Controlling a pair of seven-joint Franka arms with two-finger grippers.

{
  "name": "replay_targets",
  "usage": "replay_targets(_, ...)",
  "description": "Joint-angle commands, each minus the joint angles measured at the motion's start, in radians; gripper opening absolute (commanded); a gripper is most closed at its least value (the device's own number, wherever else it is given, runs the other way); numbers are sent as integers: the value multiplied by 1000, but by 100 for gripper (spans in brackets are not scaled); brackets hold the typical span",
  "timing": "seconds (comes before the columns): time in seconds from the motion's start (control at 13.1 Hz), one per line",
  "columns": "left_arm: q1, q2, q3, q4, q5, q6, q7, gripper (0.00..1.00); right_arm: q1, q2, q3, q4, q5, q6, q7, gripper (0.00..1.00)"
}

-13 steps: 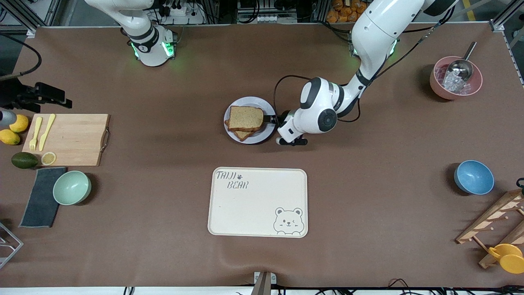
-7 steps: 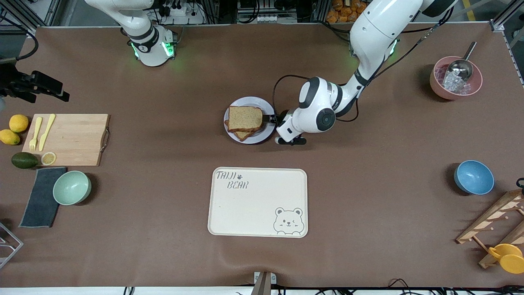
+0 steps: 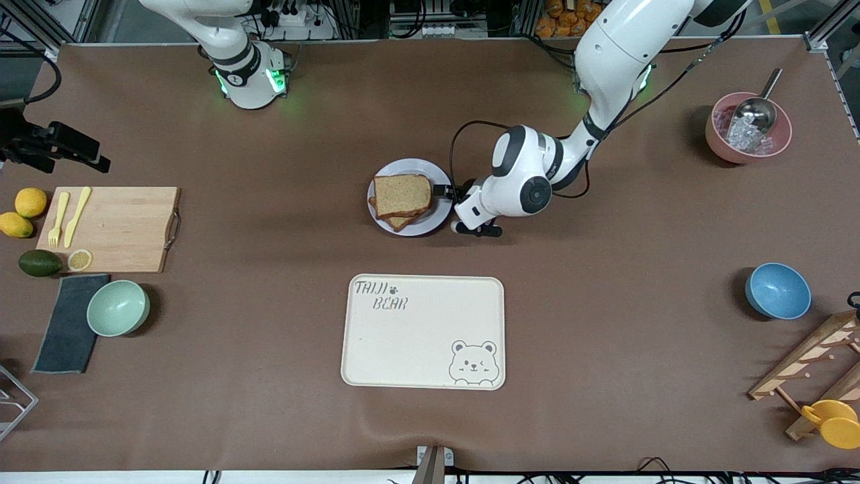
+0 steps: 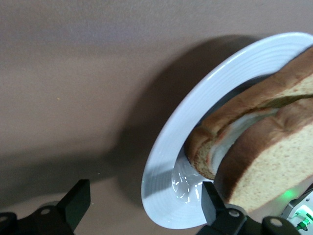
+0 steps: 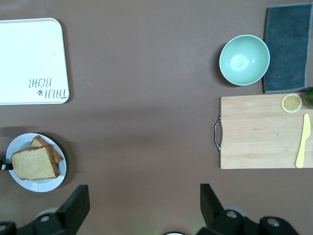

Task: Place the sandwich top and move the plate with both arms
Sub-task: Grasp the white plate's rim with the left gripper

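The sandwich top (image 3: 402,193), a tan bread slice with a brown crust, lies on a darker slice (image 3: 400,221) on the pale round plate (image 3: 438,173) mid-table. Up close, the sandwich top (image 4: 274,166) covers the lower slice (image 4: 230,115) with a white layer between them. My left gripper (image 3: 445,193) is low at the plate's edge toward the left arm's end. The left gripper (image 4: 145,188) is open, and the plate's rim (image 4: 166,147) sits between its fingers untouched. My right gripper (image 5: 143,193) is open and empty, high over bare table, with the plate (image 5: 14,183) far below.
A cream bear-print tray (image 3: 423,333) lies nearer the camera than the plate. At the right arm's end are a cutting board (image 3: 114,228), mint bowl (image 3: 117,307), grey cloth (image 3: 67,323), lemons and avocado. At the left arm's end are a blue bowl (image 3: 777,290), pink bowl (image 3: 748,128) and wooden rack (image 3: 813,363).
The left gripper has shifted very slightly at the plate's edge. Black hardware over the right arm's end of the table has drifted farther from the front camera and toward the table's edge.
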Motion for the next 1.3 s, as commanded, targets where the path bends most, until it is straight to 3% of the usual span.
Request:
replay_targets(0.0, 43, -61, -33, -31, -25, -17, 26, 100, -19, 8, 22, 21, -64, -6, 29, 100)
replay_targets(0.54, 76, -29, -58, -51, -34, -20, 126, 100, -10, 19, 23, 11, -77, -11, 30, 100)
replay_targets(0.77, 71, -21, -58, -48, -132, -20, 204, 100, -16, 26, 23, 9, -77, -16, 29, 100)
replay_targets(1.22, 74, -3, -58, -40, -178, -17, 281, 100, -17, 37, 23, 9, -77, -20, 30, 100)
